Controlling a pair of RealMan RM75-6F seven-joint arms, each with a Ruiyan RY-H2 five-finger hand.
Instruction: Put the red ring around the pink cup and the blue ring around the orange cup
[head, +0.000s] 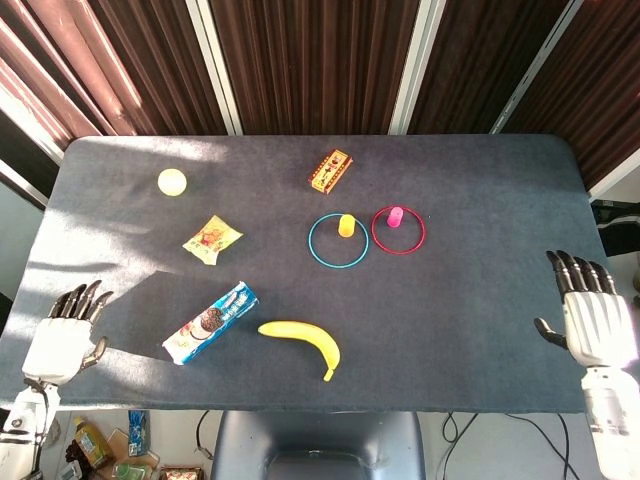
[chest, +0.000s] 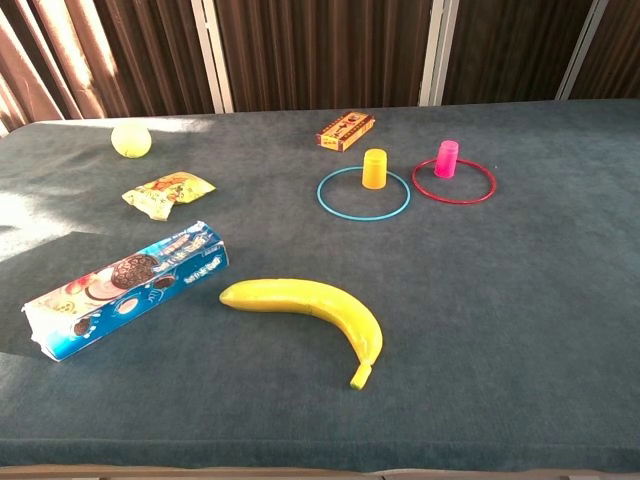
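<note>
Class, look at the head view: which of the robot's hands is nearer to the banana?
The left hand. It sits at the table's near-left edge, past the cookie box from the banana. The right hand is at the near-right edge, farther off.

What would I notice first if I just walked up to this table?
Probably the long yellow banana lying near the front of the dark blue table. Farther back, a small orange cup stands inside a thin blue ring, and beside it a small pink cup stands inside a thin red ring.
</note>
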